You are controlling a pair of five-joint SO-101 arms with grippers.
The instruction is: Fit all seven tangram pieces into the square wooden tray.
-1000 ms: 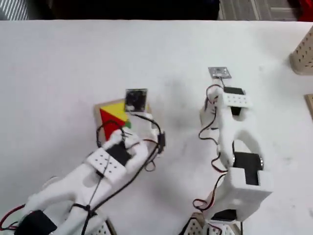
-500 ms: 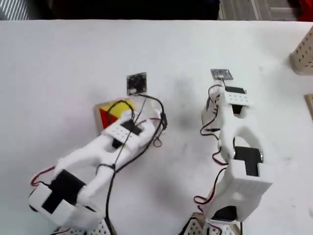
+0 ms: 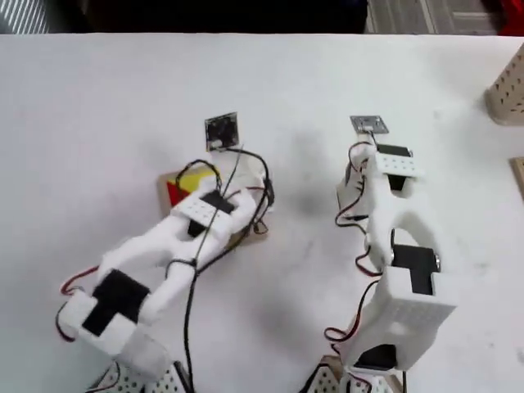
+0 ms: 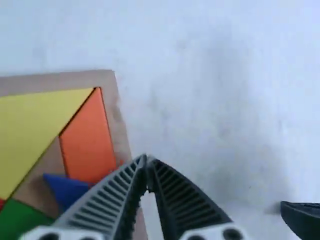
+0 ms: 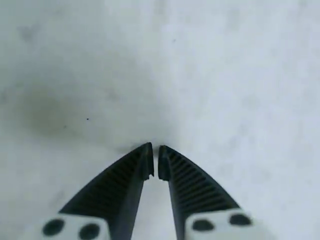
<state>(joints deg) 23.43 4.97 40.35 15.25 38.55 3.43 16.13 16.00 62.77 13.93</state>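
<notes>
- Over the rim of the tray (image 4: 60, 80), your left gripper (image 4: 147, 161) hangs with its jaws pressed together and nothing between them. If it drops from here, the tips would likely hit the wooden edge, not a piece, and could shove the whole tray across the table (image 4: 225, 75).
- The tray sits left of the table's middle, under your left arm's wrist. The yellow piece (image 4: 35, 120) and orange piece (image 4: 87, 142) look flat in its corner.
- A strip of bare wood (image 4: 35, 175) shows between the yellow piece and the blue piece (image 4: 65, 187). The blue one may not be seated. Pushing it with closed jaws could ride it up over the orange piece or wedge it against the green piece (image 4: 17, 220).
- From above, the arm covers most of the tray (image 3: 168, 182), so you cannot count all seven pieces. Calling the task done now risks leaving one loose.
- Your right gripper (image 5: 155, 150) points at bare table well away from the tray, its jaws almost touching and empty. It poses little risk where it is, but swinging it toward the tray could tangle it with the left arm's cables.
</notes>
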